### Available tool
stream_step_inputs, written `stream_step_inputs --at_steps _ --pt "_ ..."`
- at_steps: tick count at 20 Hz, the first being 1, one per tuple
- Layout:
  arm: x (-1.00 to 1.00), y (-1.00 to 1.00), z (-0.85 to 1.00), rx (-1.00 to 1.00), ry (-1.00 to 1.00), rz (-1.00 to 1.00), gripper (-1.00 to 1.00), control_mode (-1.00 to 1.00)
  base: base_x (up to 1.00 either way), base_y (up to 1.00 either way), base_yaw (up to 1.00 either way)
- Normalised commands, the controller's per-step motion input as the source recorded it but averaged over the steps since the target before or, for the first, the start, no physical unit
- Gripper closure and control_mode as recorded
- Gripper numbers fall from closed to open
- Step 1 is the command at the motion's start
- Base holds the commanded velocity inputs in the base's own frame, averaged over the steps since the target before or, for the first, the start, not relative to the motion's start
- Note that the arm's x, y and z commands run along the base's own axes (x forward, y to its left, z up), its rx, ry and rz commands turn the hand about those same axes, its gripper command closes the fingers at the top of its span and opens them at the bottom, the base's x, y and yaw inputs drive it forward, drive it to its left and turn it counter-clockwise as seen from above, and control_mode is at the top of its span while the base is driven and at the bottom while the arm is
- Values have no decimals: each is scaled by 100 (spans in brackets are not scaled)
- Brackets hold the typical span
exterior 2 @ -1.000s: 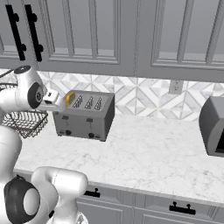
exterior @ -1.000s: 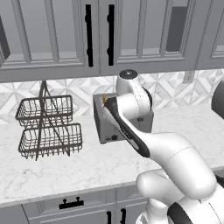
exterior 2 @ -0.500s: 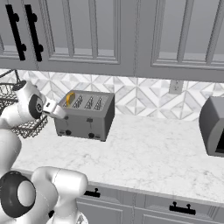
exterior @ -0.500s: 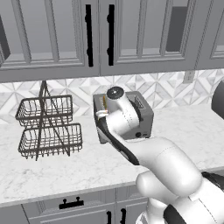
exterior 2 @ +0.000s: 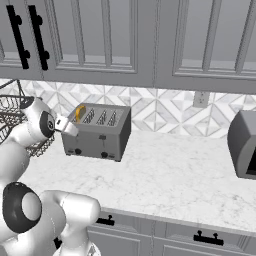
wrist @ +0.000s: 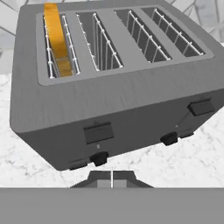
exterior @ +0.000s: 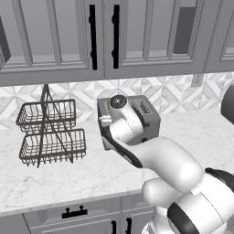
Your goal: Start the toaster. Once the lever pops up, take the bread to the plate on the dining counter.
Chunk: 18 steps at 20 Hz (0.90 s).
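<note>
The grey-silver four-slot toaster (wrist: pixel 118 100) stands on the marble top, seen too in the side views (exterior: pixel 137 119) (exterior 2: pixel 99 131). The bread (wrist: pixel 56 37) sits upright in its leftmost slot, orange crust showing (exterior 2: pixel 79 113). Two black levers, left (wrist: pixel 98 132) and right (wrist: pixel 201 107), sit high on the front, with black knobs (wrist: pixel 99 158) below. My gripper (wrist: pixel 111 177) is shut with nothing in it, just in front of the toaster's front face, near the left lever (exterior 2: pixel 74 130) (exterior: pixel 105 122). The plate and the dining counter are out of view.
A two-tier wire basket (exterior: pixel 49 132) (exterior 2: pixel 14 114) stands left of the toaster, close to my arm. A dark appliance (exterior 2: pixel 244 145) sits at the far right. Grey wall cabinets (exterior: pixel 105 36) hang above. The marble top (exterior 2: pixel 170 175) stretches right of the toaster.
The hand has come down from above the toaster's left end to its front face, and the jaws have closed.
</note>
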Motion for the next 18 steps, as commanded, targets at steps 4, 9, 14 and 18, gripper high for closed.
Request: stream_step_inputs --at_steps 4,9,14,18 --pt "33 0 -10 0 0 0 100 -100 0 0 0" --pt "28 0 -13 0 0 0 100 -100 0 0 0" --pt "24 0 -19 0 1 0 100 -100 0 0 0" --pt "18 0 -19 0 0 0 100 -100 0 0 0"
